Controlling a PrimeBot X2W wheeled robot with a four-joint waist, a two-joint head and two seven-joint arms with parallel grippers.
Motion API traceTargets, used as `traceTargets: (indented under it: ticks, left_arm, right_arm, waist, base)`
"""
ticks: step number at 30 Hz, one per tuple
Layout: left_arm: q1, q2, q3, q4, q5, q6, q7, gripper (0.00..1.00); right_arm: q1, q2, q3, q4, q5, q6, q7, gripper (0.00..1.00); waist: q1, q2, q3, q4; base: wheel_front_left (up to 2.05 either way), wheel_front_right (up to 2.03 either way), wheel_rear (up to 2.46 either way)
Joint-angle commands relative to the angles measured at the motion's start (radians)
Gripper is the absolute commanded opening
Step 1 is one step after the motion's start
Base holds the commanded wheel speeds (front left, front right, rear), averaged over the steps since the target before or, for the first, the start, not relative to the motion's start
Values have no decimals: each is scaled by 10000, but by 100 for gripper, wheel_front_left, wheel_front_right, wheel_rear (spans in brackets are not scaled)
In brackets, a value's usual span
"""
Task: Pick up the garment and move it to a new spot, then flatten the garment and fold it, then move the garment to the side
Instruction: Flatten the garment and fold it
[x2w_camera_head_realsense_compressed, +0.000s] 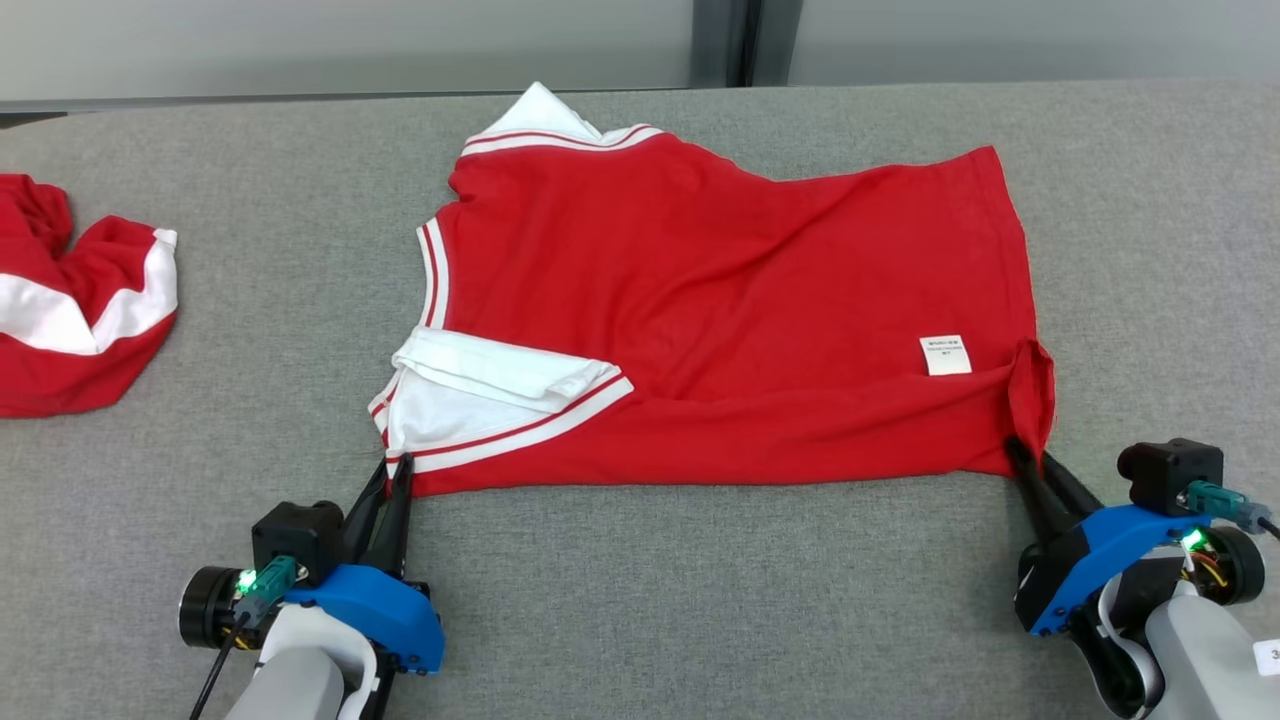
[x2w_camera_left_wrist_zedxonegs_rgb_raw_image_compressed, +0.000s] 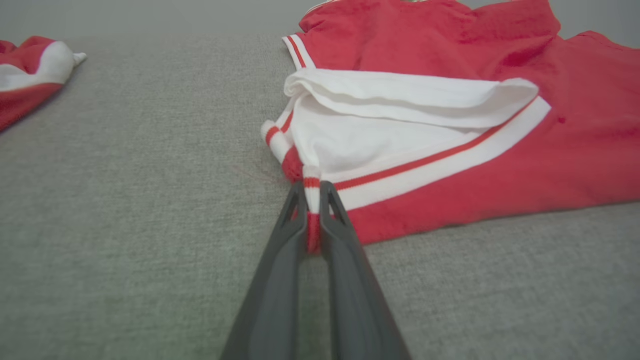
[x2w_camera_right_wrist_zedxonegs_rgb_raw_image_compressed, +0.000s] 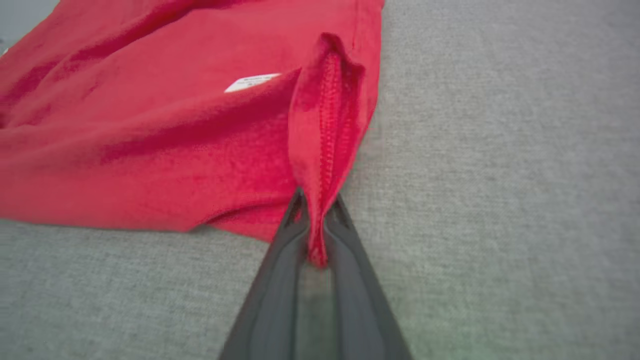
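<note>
A red garment of soft knit cloth, trimmed with white bands that carry thin red stripes, lies spread across the middle of the grey felt-covered worktop. It lies mostly flat, with shallow wrinkles running across it. A white folded flap rests on its near-left part, and a small white rectangular label sits close to its near-right corner.

The left gripper lies low on the worktop toward the near edge, fingers pointing at the garment's near-left corner. In the left wrist view the two dark fingers of this gripper are drawn almost together, pinching the striped trim of the garment just below the flap.

The right gripper sits at the garment's near-right corner. The right wrist view shows this gripper closed narrowly on a raised ridge of red hem, which stands up in a pleat between the fingers, while the rest of the garment spreads away on the worktop, its label beyond the pleat.

A second crumpled red-and-white cloth lies at the worktop's left edge, well apart from the garment, and also appears in the left wrist view.
</note>
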Motion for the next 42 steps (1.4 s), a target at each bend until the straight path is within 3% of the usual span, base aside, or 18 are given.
traceTargets:
  ticks: [1, 7, 16, 27, 31, 37, 38, 39, 40, 42]
  left_arm:
    - [-229, -62, -43, 117, -10, -81, -30, 0]
    - [312, -60, 157, -72, -83, 3, -81, 0]
    - [1970, -35, 475, -1762, 13, 555, -91, 0]
    - [3930, 201, 538, -3744, -172, 1260, 209, 0]
    - [4194, 282, 567, -4083, -182, 1434, 353, 0]
    - [4463, 166, 425, -4190, -252, 1561, 555, 0]
    - [4458, 143, 399, -4149, -247, 1567, 549, 0]
    - [4417, 109, 374, -4095, -241, 1565, 535, 54]
    - [4358, 84, 358, -4016, -235, 1569, 499, 100]
    - [4179, 35, 318, -3894, -173, 1515, 406, 100]
  right_arm:
    - [-66, 73, 93, 142, 142, 1, -157, 0]
    - [413, 79, 191, 209, 374, 1, -544, 0]
    - [1557, -43, -21, -692, 710, 1, -603, 0]
    - [4101, 199, -1001, -3186, 392, 1, 351, 0]
    - [4920, 547, -1678, -4033, 233, -1, 841, 0]
    - [5360, 929, -1884, -4521, 12, 1, 1583, 1]
    - [5332, 993, -1921, -4533, 26, 1, 1607, 44]
    - [5307, 1023, -1926, -4491, -6, 1, 1653, 100]
    - [5268, 1028, -1899, -4430, -27, 1, 1698, 100]
    - [5072, 954, -1911, -4380, -142, 1, 1619, 100]
  waist:
    - [0, 0, -99, 27]
    - [0, 0, -701, 62]
    - [0, 0, -1363, 198]
    - [0, 0, -1658, 474]
    - [0, 0, -1622, 553]
    - [0, 0, -1552, 490]
    - [0, 0, -1552, 487]
    - [0, 0, -1555, 485]
    - [0, 0, -1562, 477]
    - [0, 0, -1582, 469]
  base:
    - [0, 0, 0]
    - [0, 0, 0]
    - [0, 0, 0]
    - [0, 0, 0]
    - [0, 0, 0]
    - [0, 0, 0]
    - [0, 0, 0]
    - [0, 0, 0]
    - [0, 0, 0]
    - [0, 0, 0]
